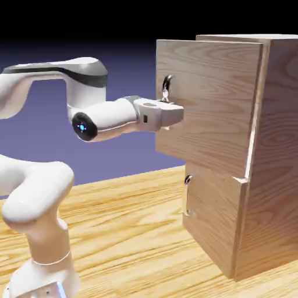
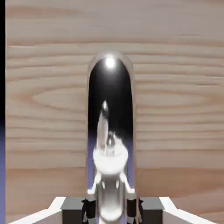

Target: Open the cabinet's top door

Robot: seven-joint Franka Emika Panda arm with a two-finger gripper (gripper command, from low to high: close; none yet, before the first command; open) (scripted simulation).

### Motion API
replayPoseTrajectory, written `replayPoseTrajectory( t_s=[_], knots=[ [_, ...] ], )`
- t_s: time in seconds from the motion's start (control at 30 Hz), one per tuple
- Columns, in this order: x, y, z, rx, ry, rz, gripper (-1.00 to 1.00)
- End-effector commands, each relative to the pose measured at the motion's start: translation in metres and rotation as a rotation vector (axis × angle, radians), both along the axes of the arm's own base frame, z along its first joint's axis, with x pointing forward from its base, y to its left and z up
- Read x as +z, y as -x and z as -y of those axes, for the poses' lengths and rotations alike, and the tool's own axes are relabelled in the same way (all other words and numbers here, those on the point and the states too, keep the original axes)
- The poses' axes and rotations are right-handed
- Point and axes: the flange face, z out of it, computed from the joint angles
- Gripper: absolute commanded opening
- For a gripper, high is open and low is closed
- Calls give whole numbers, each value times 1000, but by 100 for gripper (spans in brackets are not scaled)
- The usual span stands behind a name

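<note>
The light-brown wood-grain cabinet (image 1: pixel 273 145) stands at the exterior view's right. Its top door (image 1: pixel 215 116) sits forward of the shorter lower door (image 1: pixel 212 224), with a thin gap along its hinge side. A curved silver handle (image 1: pixel 167 86) sits near the top door's left edge. My gripper (image 1: pixel 173 110) reaches in level from the left and is shut on the lower part of that handle. In the hand view the shiny handle (image 2: pixel 111 131) fills the middle against the door's wood (image 2: pixel 183 109). It runs down between my gripper's (image 2: pixel 111 211) dark fingertips (image 2: pixel 85 209) at the bottom edge.
The lower door has its own small handle (image 1: pixel 187 180) at its upper left corner. The wooden table (image 1: pixel 134 233) spreads below the arm and in front of the cabinet. My arm's white elbow and base (image 1: pixel 41 233) fill the exterior view's lower left.
</note>
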Motion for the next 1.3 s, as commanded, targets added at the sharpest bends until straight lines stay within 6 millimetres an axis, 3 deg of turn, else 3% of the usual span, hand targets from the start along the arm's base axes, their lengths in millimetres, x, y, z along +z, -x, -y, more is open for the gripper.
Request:
replayPoseTrajectory(
  t_s=[0.0, 0.33, 0.6, 0.97, 1.27],
  knots=[
    [0, 3, 6, 21, 0, 0, -100],
    [0, 29, 68, 261, 0, 0, -100],
    [0, 40, 135, 505, 0, 0, -100],
    [0, 29, 223, 822, 0, 0, -100],
    [0, 10, 270, 1001, 0, 0, -100]
  ],
)
